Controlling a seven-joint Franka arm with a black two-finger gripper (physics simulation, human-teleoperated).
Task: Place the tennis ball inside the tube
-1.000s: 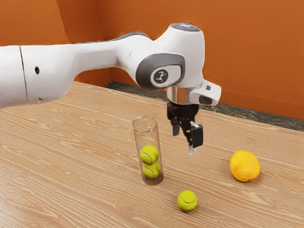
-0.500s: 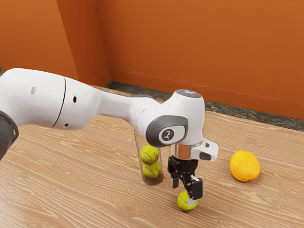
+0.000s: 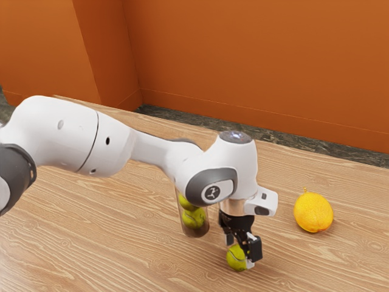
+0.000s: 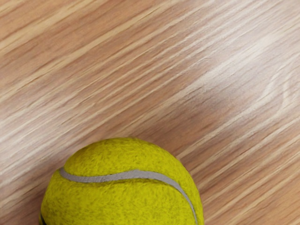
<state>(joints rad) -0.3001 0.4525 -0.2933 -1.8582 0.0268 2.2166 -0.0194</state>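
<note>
While the tool (image 3: 240, 250) hangs low, fingers spread, the loose tennis ball (image 3: 236, 258) rests on the tabletop (image 3: 121, 243) at its fingertips, unpinched. Near the tool, toward the exterior view's left: tube (image 3: 196, 233), two stacked balls (image 3: 194, 218) inside. Opposite side, farther out: orange-yellow fruit (image 3: 313, 213).

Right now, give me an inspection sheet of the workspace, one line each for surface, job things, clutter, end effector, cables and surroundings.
Surface: wood-grain table, no spill seen.
Loose ball: on the table, outside the tube.
Tube: clear, standing on the table, upper part behind the arm; two balls inside, stacked.
Clutter: one yellow-orange fruit, apart from the job's things.
End effector: low over the table, fingers open, one on either side of the loose ball.
Cables: nothing seen.
Surroundings: orange walls, dark floor beyond the table.
</note>
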